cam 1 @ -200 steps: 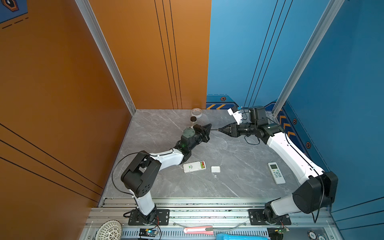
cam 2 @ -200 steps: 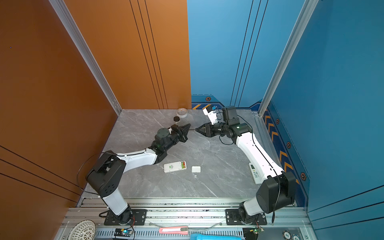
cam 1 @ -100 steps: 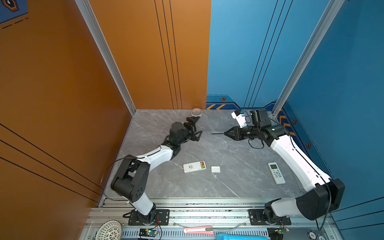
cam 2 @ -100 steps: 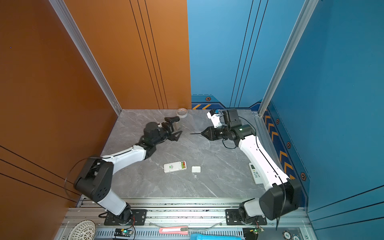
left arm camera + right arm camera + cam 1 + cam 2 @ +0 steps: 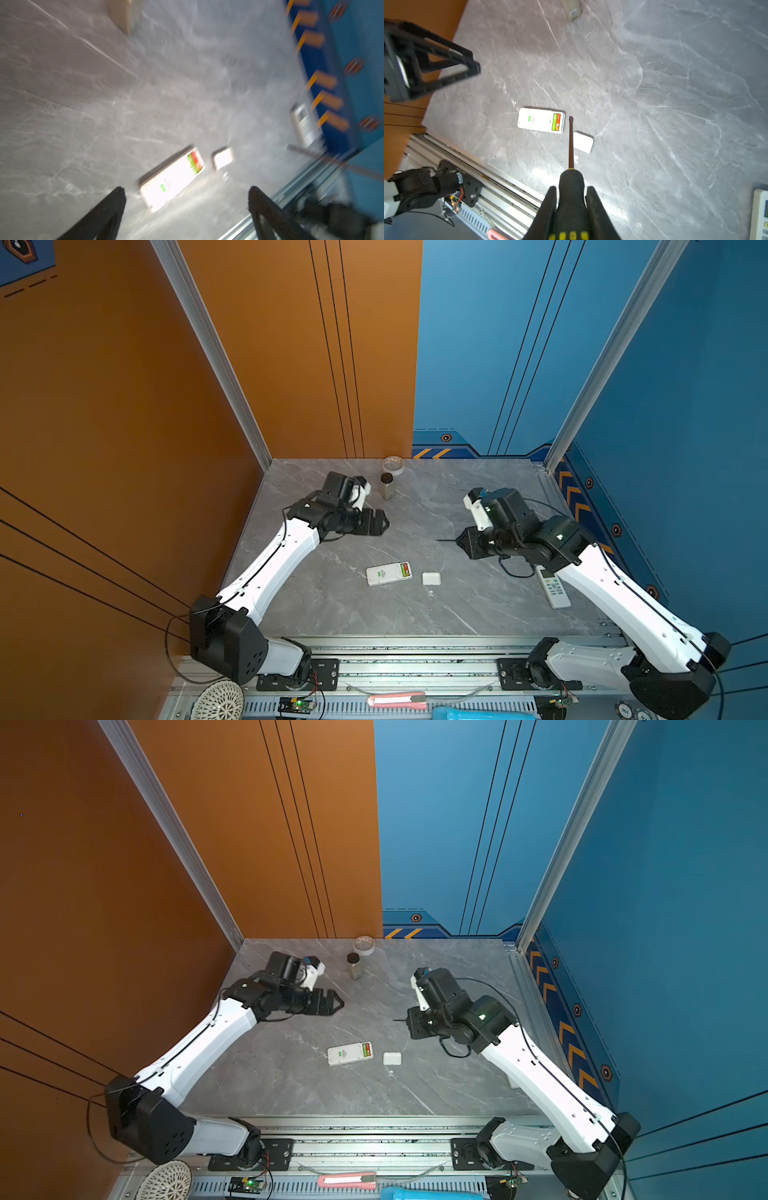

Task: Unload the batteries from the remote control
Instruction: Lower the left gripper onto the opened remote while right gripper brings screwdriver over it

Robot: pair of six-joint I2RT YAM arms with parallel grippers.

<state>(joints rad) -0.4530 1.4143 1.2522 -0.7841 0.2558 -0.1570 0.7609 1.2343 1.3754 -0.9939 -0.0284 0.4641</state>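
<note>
Batteries (image 5: 556,122) (one green-yellow, one orange-red) sit in the remote control (image 5: 536,120); the left gripper (image 5: 378,523) hangs spread wide, the right gripper (image 5: 571,188) clamps a screwdriver (image 5: 571,143).

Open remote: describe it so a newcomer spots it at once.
Look at the middle of the grey marble table. The open remote lies beside a small white cover. Unlike the second remote by the blue wall, its end compartment shows two coloured batteries.

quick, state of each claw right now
Left claw: open, holding nothing.
Right claw: shut on the screwdriver.
</note>
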